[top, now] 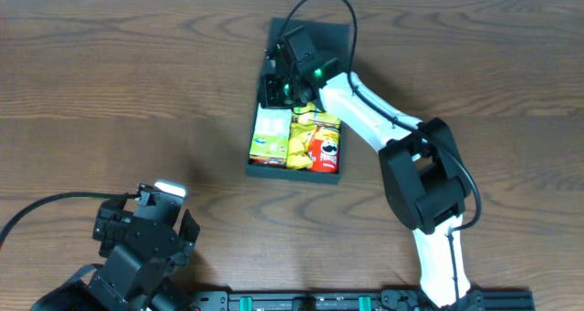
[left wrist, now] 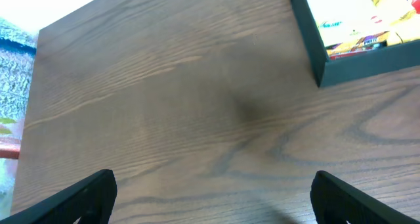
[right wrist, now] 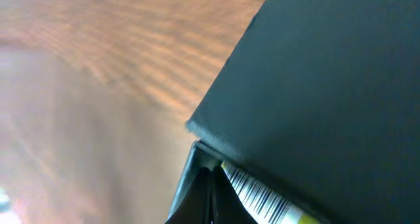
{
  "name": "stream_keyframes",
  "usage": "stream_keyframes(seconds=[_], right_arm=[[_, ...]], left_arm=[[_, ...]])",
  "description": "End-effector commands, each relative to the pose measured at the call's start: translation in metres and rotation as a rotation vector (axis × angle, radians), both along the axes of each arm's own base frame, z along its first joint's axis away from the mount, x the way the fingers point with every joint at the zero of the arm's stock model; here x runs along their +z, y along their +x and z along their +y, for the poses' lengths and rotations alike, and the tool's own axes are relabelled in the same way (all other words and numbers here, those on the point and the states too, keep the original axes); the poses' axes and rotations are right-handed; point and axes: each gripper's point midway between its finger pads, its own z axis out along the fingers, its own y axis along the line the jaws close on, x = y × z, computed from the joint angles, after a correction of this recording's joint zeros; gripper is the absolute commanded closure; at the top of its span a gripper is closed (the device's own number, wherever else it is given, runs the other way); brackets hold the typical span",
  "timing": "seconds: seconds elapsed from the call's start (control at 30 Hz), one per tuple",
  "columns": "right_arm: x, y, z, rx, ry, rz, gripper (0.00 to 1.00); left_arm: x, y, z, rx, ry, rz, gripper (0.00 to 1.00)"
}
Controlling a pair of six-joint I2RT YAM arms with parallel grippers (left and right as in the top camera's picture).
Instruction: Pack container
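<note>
- My left arm point(top: 137, 247) is folded low and close to its base.
- My left gripper point(left wrist: 213, 179) is spread wide, with one finger point(left wrist: 92, 194) in each lower corner of the wrist view and nothing between them.
- My right arm point(top: 365, 110) stretches forward, its elbow point(top: 424, 179) bent.
- My right gripper point(right wrist: 209, 184) is pinched closed, tips together.

Right arm point(top: 360, 106) is white tubes with chunky black joints point(top: 424, 179), green light point(top: 317, 72) glowing near the wrist, thin black cable point(top: 353, 28) looping off. Left arm point(top: 137, 247) is all black, left tool point(left wrist: 213, 198) too.
</note>
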Motion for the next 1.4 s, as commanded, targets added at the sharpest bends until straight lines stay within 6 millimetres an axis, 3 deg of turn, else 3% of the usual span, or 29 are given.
stream_keyframes(seconds=[0.0,0.47,0.6,0.77,0.93,1.03,1.13,1.27,1.37], right_arm=[[0.017,-0.026,0.033,0.117,0.117,0.052,0.99],[0.029,-0.081,0.076,0.285,0.210,0.127,0.99],[0.035,-0.080,0.078,0.291,0.220,0.125,0.99],[0.062,-0.064,0.065,0.290,0.181,0.017,0.99],[0.103,-0.038,0.026,0.244,0.136,-0.123,0.99],[0.110,-0.009,-0.025,0.096,0.013,-0.162,0.99],[0.108,0.014,-0.079,-0.018,-0.085,-0.166,0.99],[0.089,0.038,-0.152,-0.181,-0.226,-0.125,0.99],[0.078,0.044,-0.180,-0.217,-0.255,-0.091,0.99]], left_arm=[[0.006,0.001,0.003,0.001,0.012,-0.020,0.05],[0.006,0.001,0.003,0.002,0.012,-0.020,0.05],[0.006,0.001,0.003,0.001,0.012,-0.020,0.05],[0.006,0.001,0.003,0.002,0.012,-0.020,0.05],[0.006,0.001,0.003,0.001,0.012,-0.020,0.05],[0.006,0.001,0.003,0.001,0.012,-0.020,0.05],[0.006,0.001,0.003,0.002,0.012,-0.020,0.05],[0.006,0.001,0.003,0.002,0.012,-0.020,0.05],[0.006,0.001,0.003,0.002,0.012,-0.020,0.05]])
